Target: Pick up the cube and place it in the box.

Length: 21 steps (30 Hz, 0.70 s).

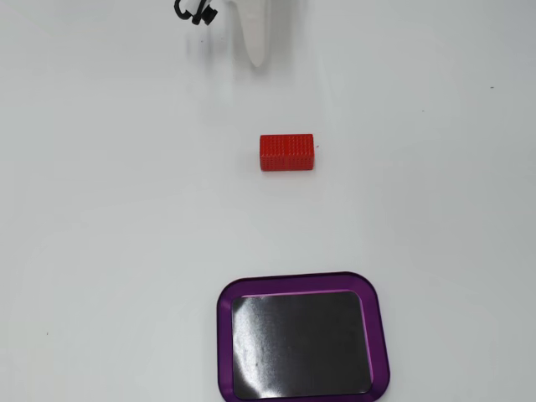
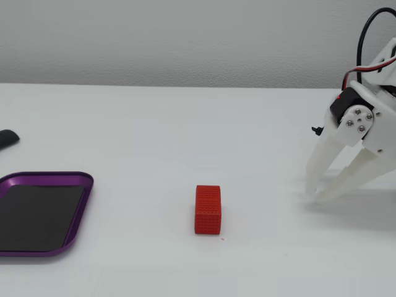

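The cube [image 1: 286, 152] is a small red dotted block lying alone on the white table, and it also shows at the centre of a fixed view as the cube [image 2: 208, 209]. The box [image 1: 302, 337], a purple-rimmed tray with a shiny black floor, sits at the bottom of one fixed view and as the box [image 2: 79, 210] at the left edge of the other. My white gripper [image 2: 314, 196] rests tip-down on the table well to the right of the cube, its fingertips together and holding nothing. From above, only the gripper [image 1: 256, 60] tip shows at the top edge.
A small dark object [image 2: 7, 138] lies at the far left behind the tray. A black cable clip [image 1: 194, 12] shows beside the arm at the top edge. A grey wall [image 2: 185, 37] closes off the back of the table.
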{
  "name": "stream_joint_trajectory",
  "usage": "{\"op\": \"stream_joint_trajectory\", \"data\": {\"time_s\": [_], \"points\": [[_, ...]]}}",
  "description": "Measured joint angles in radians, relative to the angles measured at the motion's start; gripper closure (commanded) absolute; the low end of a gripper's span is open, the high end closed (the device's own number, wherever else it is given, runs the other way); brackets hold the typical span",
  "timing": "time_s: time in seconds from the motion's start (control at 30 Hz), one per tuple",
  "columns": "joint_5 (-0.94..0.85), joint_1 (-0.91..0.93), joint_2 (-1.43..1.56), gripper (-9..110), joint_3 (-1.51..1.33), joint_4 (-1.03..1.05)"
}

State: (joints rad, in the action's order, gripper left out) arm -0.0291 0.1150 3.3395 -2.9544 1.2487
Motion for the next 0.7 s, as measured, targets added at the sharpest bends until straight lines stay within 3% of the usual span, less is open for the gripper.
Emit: {"op": "stream_joint_trajectory", "data": {"time_s": [0.3,0.7], "points": [[0.034,0.0,-0.069,102,0.163,-0.052],[0.032,-0.005,-0.962,100,0.713,-0.123]]}}
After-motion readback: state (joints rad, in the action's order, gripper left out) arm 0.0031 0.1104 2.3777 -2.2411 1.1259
